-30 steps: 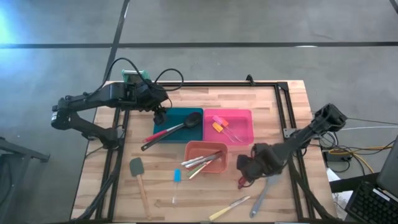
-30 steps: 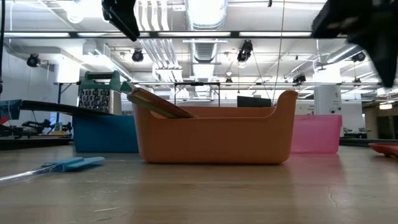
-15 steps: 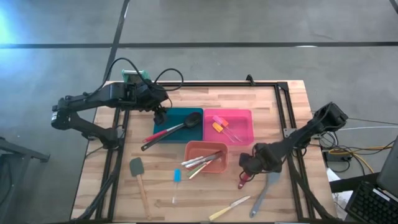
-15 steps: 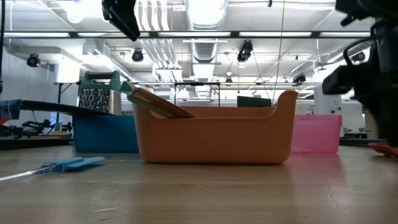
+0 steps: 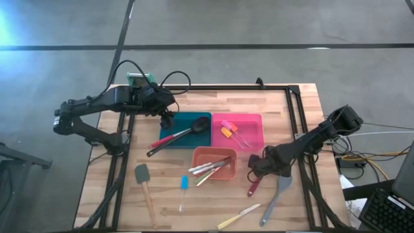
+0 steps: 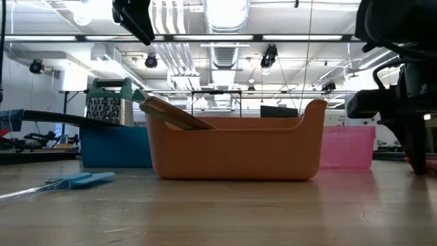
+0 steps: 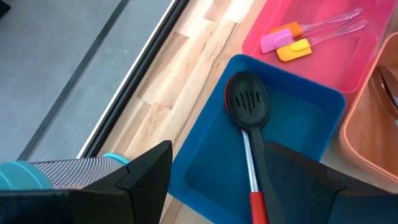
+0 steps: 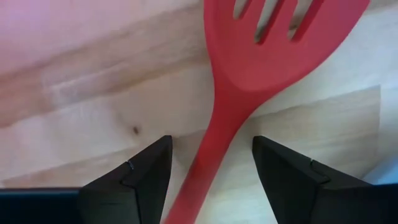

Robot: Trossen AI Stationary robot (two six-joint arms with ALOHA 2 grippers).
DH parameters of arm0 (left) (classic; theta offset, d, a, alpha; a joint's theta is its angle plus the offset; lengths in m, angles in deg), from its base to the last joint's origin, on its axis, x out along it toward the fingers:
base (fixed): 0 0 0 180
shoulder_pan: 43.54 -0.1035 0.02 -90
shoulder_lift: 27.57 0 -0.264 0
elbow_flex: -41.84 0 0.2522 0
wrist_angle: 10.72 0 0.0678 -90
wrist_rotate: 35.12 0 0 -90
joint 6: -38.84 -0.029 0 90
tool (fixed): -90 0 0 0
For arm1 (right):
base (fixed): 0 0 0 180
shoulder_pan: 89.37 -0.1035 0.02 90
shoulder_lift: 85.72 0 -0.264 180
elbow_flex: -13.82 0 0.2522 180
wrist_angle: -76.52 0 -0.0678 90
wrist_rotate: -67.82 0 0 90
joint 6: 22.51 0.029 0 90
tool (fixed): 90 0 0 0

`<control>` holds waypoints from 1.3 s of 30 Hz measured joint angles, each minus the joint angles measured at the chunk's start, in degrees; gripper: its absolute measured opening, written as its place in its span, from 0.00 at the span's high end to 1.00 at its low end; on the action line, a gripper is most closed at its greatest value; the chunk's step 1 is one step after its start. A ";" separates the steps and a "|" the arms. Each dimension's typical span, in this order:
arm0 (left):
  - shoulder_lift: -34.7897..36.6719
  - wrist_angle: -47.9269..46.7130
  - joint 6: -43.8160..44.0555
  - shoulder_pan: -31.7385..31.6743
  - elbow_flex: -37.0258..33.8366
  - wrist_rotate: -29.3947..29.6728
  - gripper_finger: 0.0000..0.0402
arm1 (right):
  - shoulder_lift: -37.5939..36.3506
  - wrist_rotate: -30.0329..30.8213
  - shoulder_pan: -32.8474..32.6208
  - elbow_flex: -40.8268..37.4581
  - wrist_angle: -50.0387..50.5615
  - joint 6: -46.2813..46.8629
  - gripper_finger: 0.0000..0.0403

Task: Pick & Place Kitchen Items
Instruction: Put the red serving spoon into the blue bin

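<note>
Butcher-block table; right gripper jaws wide astride glossy red slotted spoon, seemingly untouched; left gripper wide.

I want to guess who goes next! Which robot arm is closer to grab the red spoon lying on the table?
The right arm, probably. Its right gripper hangs over the red slotted spoon, open fingers on either side of the handle. The left gripper is far away, over the blue tray.
</note>
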 joint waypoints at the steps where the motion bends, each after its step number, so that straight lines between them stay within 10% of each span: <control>1: -0.04 0.00 0.00 0.00 0.00 0.01 0.36 | 0.17 0.13 0.31 0.00 0.14 -0.13 0.46; 16: -0.04 -0.04 -0.33 0.02 0.00 -1.32 0.36 | 1.57 1.15 0.86 0.01 3.49 -5.81 0.92; 26: -0.04 -0.04 -0.35 0.02 0.00 -1.48 0.36 | -0.62 2.41 -4.04 0.03 6.27 1.06 0.92; 39: -0.04 0.77 3.06 0.02 -0.02 -1.53 0.36 | -4.81 6.28 -6.03 13.45 33.76 2.49 0.92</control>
